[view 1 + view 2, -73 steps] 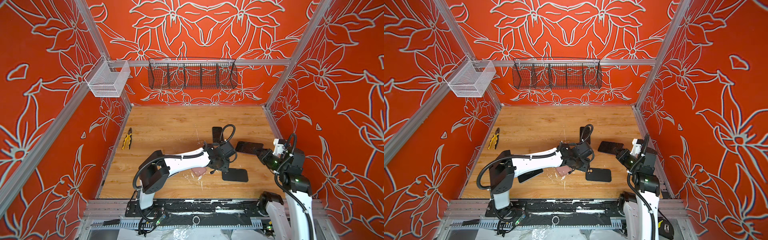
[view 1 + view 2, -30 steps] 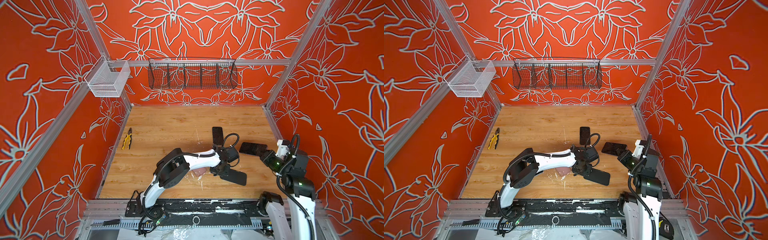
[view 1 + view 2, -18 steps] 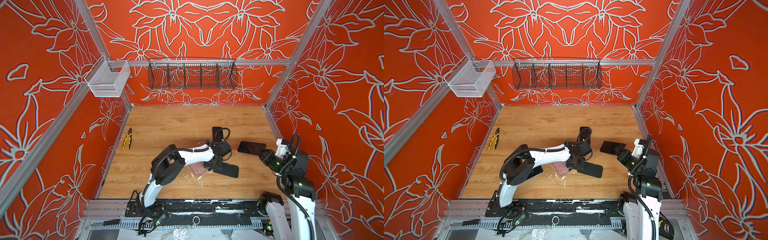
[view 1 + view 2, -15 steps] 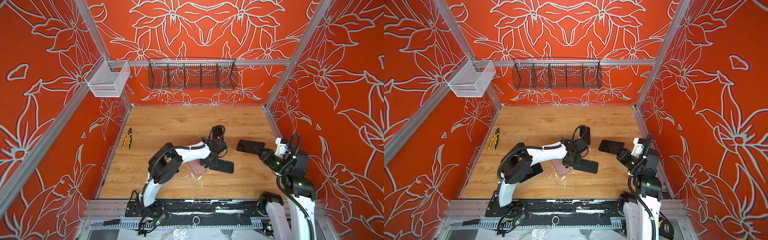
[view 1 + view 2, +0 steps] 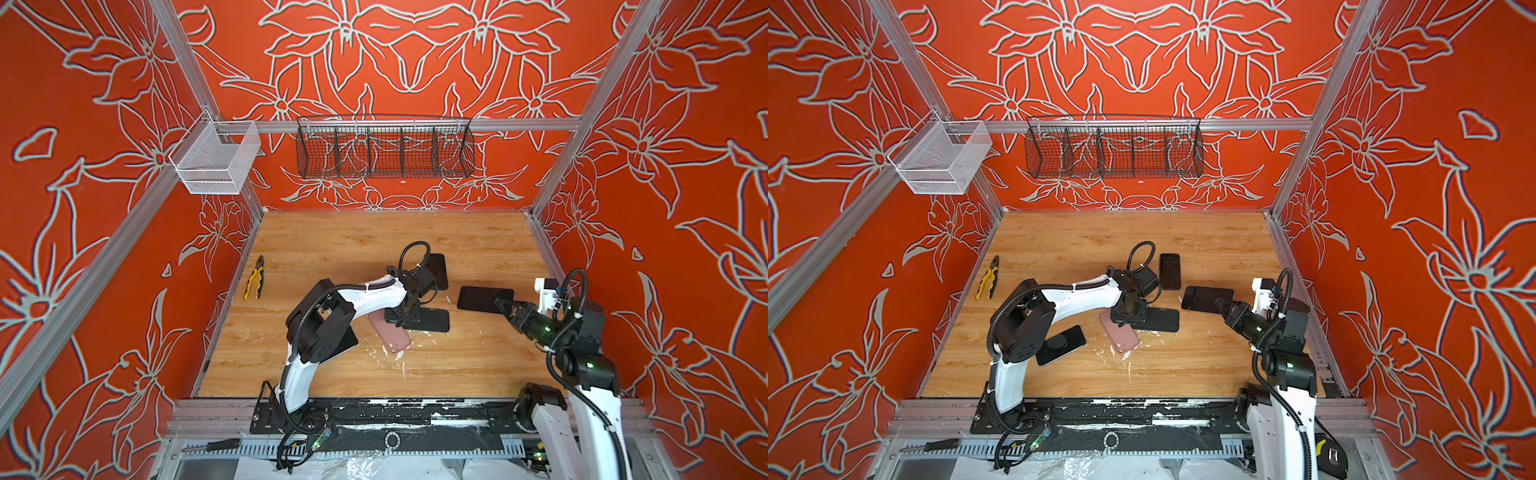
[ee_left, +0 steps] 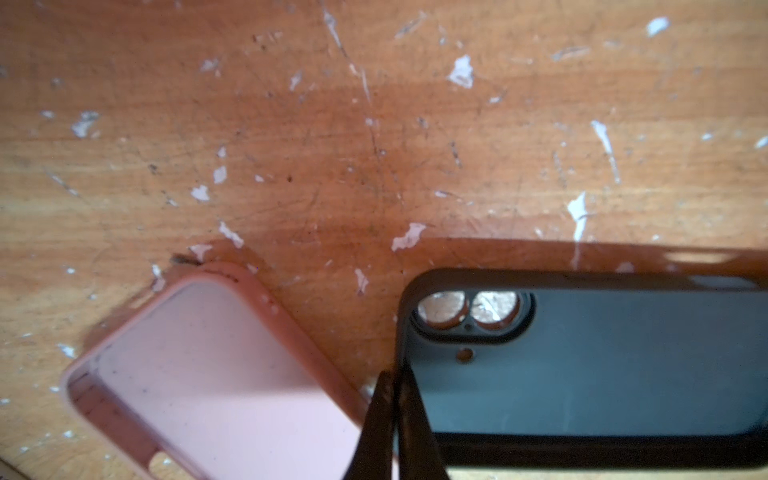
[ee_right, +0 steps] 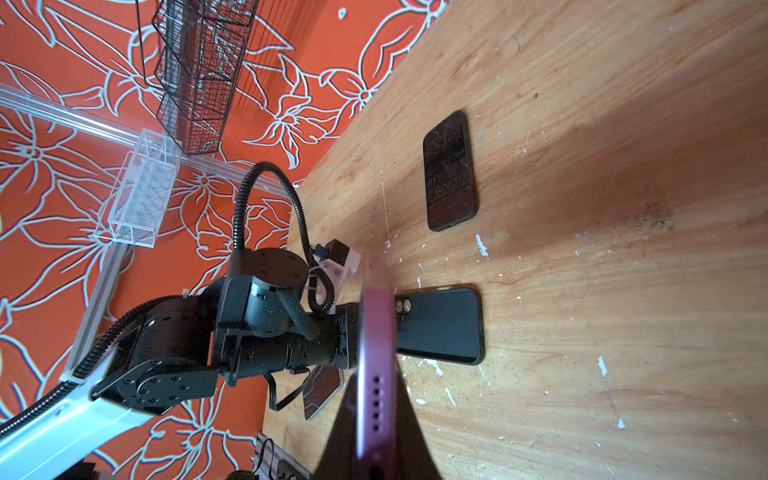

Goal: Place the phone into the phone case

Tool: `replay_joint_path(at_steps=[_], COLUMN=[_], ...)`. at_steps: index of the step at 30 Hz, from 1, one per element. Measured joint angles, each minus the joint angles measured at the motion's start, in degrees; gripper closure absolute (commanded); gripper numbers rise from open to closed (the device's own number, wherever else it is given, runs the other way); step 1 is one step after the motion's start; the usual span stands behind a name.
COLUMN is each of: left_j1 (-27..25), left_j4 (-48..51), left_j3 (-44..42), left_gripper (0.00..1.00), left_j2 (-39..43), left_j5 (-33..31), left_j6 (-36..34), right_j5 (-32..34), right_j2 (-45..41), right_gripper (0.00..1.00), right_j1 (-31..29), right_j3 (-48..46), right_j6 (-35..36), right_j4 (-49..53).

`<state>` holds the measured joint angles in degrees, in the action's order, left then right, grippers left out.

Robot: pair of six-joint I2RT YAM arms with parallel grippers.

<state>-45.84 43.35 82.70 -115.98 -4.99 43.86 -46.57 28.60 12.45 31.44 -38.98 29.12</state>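
Pink silicone is seen nearest: an empty pink case point(image 5: 392, 338) lies open side up on the wooden table point(image 5: 457, 365), with a dark slab point(image 5: 1061, 345) to its left under the left arm's elbow; whether that is a phone or a case cannot be told.

Just right of the pink case, the black phone case point(image 5: 432, 321) appears to lie flat. Its left short edge is pinched by the left gripper point(image 6: 394, 382), whose fingers are clamped together on the rim. Bare wood is visible through the camera cut-out, so nothing has been seated in it yet.

A little farther and to the right, the phone point(image 5: 482, 298) is held by the right gripper point(image 5: 505, 307), whose fingers are closed on its near end. It is kept apart from the black phone case, not touching it.

Over the last seconds the black phone case has been dragged from the near right toward the middle and set level, and the phone has been carried slightly leftward. The case is thus judged to be staged and pinned, with the insertion itself not yet begun; the phone must next be brought over the opening and lined up with the cut-out.

Farther back a cracked phone point(image 5: 1170, 271) lies untouched, pliers point(image 5: 254, 282) rest at the far left, and wire baskets point(image 5: 384, 149) hang on the wall.
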Motion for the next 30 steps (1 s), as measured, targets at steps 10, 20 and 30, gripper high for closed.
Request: replay_joint_path(at_steps=[10,20,30], left_j1=[4.35,11.98,12.11], left_j4=[-2.54,-10.58,-21.35], left_j3=[-3.61,-9.44,-13.84], left_gripper=[0.65,0.39,0.33], left_j2=[4.83,15.89,14.64], left_j5=[1.92,11.21,24.04], left_j6=[-0.7,-3.91,-3.02], right_j5=[5.97,14.62,21.75], right_j2=[2.14,10.45,21.53], right_gripper=[1.0,1.0,1.0], right_j1=[-14.16,-25.09,-34.8], right_j3=[-2.49,-4.11,-8.22], right_j6=[-2.19,-4.9,-9.33], right_j4=[-3.23,-11.3,-25.11])
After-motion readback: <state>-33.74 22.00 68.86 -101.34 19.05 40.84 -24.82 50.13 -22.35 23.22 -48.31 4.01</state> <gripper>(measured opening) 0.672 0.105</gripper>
